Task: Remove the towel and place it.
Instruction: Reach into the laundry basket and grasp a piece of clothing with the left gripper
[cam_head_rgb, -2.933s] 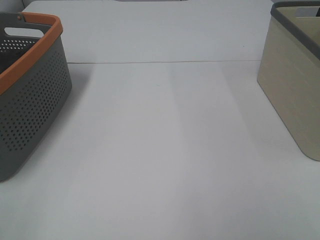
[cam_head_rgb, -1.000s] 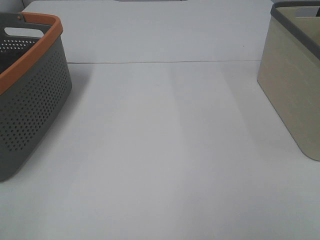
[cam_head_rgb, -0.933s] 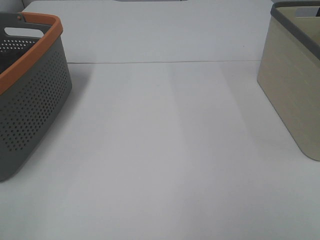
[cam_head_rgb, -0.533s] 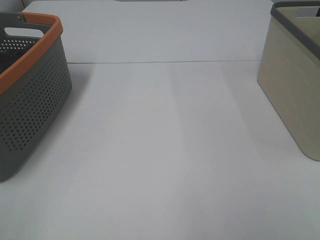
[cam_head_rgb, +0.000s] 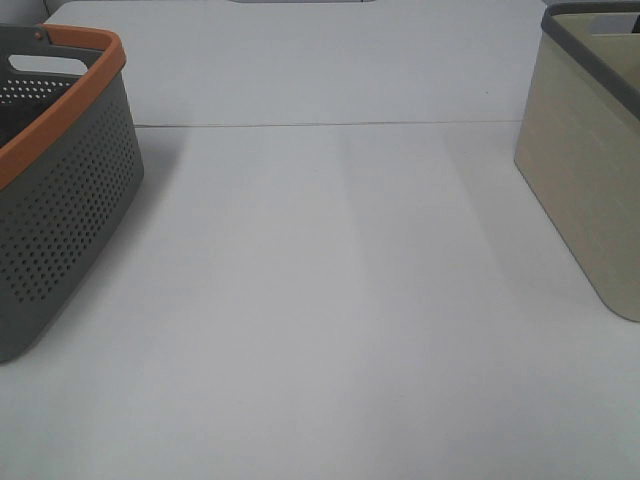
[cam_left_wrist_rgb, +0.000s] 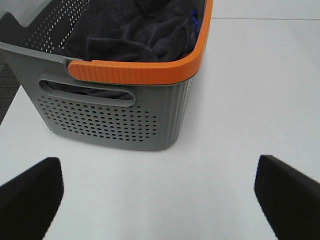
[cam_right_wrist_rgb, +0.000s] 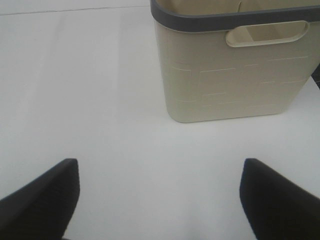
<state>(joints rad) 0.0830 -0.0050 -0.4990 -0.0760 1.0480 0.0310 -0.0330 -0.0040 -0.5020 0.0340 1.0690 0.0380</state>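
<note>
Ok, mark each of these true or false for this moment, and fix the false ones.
1. The towel lies inside the grey basket with the orange rim. True.
2. The left gripper is shut on the towel. False: its jaws stand open over the table, short of the grey basket, holding nothing.
3. The beige basket has a dark grey rim. True.
4. The right gripper grips the beige basket's handle. False: it is open and apart from that basket.
5. Both baskets stand upright on the table. True.
</note>
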